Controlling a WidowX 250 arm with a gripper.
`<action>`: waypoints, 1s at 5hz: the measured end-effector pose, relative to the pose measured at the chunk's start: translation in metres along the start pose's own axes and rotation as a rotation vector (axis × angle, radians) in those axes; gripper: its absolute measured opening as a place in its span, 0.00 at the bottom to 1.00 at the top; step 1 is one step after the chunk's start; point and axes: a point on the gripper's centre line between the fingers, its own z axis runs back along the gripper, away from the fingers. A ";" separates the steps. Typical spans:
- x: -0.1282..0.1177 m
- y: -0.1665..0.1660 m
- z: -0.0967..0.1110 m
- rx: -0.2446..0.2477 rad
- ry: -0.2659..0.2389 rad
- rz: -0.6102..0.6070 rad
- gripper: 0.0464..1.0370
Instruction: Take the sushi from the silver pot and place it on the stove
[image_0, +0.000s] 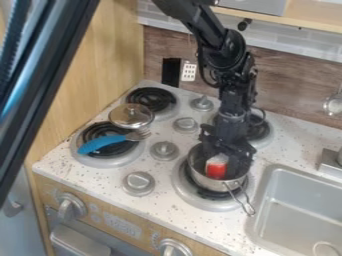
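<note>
Black, jointed arm with thin looping cable

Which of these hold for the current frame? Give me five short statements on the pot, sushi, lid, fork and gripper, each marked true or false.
1. The silver pot is beside the sink. True.
2. The sushi is in the sink. False: the sushi is at the pot.
3. The glass lid covers the pot. False: the glass lid is near the fork.
4. The fork's handle is blue. True.
5. The gripper is at the pot. True.
</note>
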 end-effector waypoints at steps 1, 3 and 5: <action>-0.002 -0.001 0.009 -0.016 0.017 0.016 0.55; 0.018 0.038 0.041 -0.020 -0.078 0.086 0.55; 0.037 0.058 0.074 -0.005 -0.140 0.099 0.55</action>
